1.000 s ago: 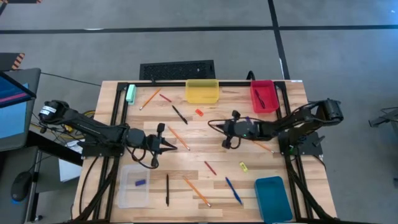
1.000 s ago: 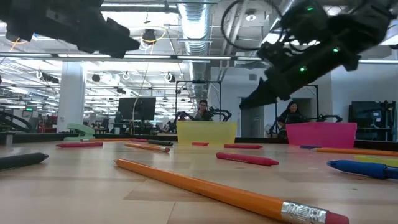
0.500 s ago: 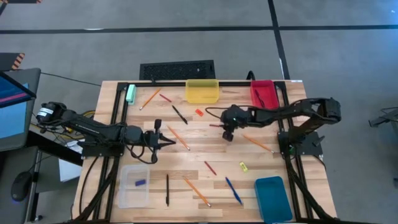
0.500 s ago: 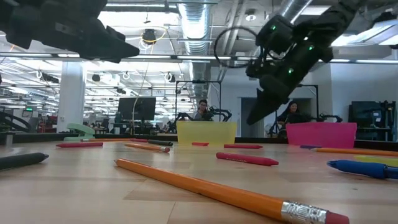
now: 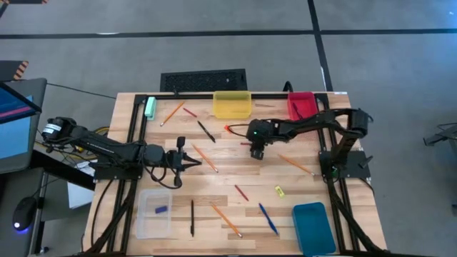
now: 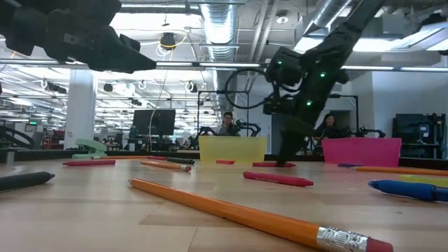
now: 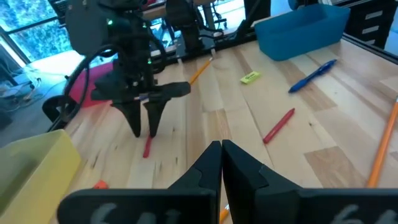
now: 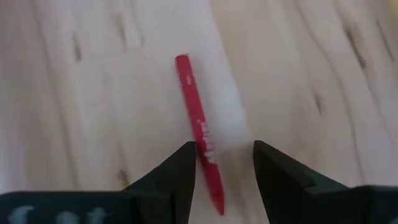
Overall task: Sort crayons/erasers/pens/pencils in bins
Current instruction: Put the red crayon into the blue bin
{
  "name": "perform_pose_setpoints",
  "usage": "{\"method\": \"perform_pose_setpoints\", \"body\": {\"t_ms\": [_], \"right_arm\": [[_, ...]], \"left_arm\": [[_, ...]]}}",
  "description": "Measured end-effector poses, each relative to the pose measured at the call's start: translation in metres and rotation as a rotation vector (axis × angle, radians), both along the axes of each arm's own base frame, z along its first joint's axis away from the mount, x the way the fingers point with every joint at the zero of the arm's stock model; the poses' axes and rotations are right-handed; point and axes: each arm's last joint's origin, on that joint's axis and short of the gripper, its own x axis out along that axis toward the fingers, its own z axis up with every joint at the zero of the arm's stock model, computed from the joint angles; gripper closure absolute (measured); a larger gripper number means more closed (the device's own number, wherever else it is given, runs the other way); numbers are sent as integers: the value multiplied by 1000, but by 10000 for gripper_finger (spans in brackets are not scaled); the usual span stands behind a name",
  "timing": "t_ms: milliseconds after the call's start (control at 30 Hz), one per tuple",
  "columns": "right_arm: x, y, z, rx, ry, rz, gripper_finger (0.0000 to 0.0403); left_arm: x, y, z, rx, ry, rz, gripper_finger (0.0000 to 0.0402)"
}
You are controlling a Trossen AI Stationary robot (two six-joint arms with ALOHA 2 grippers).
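Note:
My right gripper [image 8: 224, 152] is open and points steeply down at mid-table [image 5: 257, 151]. Its fingertips hang just over the wood on either side of the near end of a red crayon [image 8: 198, 124], which lies flat [image 7: 147, 148]. Whether a finger touches the crayon, I cannot tell. My left gripper [image 7: 221, 148] is shut and holds nothing; it hovers left of centre [image 5: 196, 163] near an orange pencil [image 5: 206, 158]. The bins are a yellow one [image 5: 232, 105], a red one [image 5: 302, 108], a teal one [image 5: 313, 227] and a clear one [image 5: 154, 213].
Pencils [image 5: 171, 113] [image 5: 226, 219] [image 5: 295, 165], crayons [image 5: 189, 111] [image 5: 241, 192], pens [image 5: 206, 131] [image 5: 191, 218] [image 5: 268, 218], a yellow eraser [image 5: 279, 190] and a red-orange eraser [image 5: 228, 128] lie scattered. A blue eraser [image 5: 161, 210] is in the clear bin. A green block [image 5: 150, 107] lies far left.
My right gripper has swung toward the table's left and sunk toward the wood. It has tipped from a shallow slant to pointing steeply down over the red crayon.

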Motion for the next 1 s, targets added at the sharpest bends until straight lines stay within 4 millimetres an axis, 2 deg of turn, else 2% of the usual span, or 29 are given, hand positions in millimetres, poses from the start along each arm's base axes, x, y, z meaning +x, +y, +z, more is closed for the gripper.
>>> {"method": "perform_pose_setpoints", "body": {"t_ms": [200,567,733,1000], "right_arm": [[6,-2,-7,27,103,17,263],[5,-2,-7,66,134,-12,330],[5,1,-8,59,141,-6,332],[5,2,-8,57,147,-12,306]], "left_arm": [[0,0,0,-6,4,1,397],[-1,0,-2,-28,20,2,397],[-1,-2,-2,-37,29,-39,397],[-1,-2,-2,-39,29,-42,397]]}}
